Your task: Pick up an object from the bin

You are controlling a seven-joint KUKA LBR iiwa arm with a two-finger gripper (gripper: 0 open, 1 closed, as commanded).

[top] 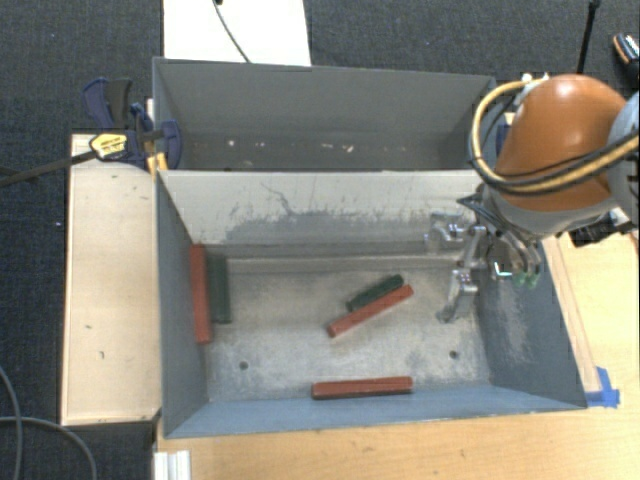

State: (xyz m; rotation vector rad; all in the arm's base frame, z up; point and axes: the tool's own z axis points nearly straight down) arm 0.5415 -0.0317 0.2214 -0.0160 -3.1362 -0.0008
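My gripper (450, 311) hangs at the right side of the bin, a little above the floor, below the orange wrist cover. Nothing shows in its grasp. The nearest things lie to its left in the middle of the bin: a dark green bar (380, 292) and a red-brown bar (369, 312), side by side and slanted, touching along their length. The gripper stands apart from both, roughly a bar's width to the right of their upper ends.
Another red-brown bar (361, 388) lies flat along the front wall. At the left wall a red-brown bar (201, 294) and a dark green bar (219, 288) lie side by side. The bin's right wall slopes close behind the gripper.
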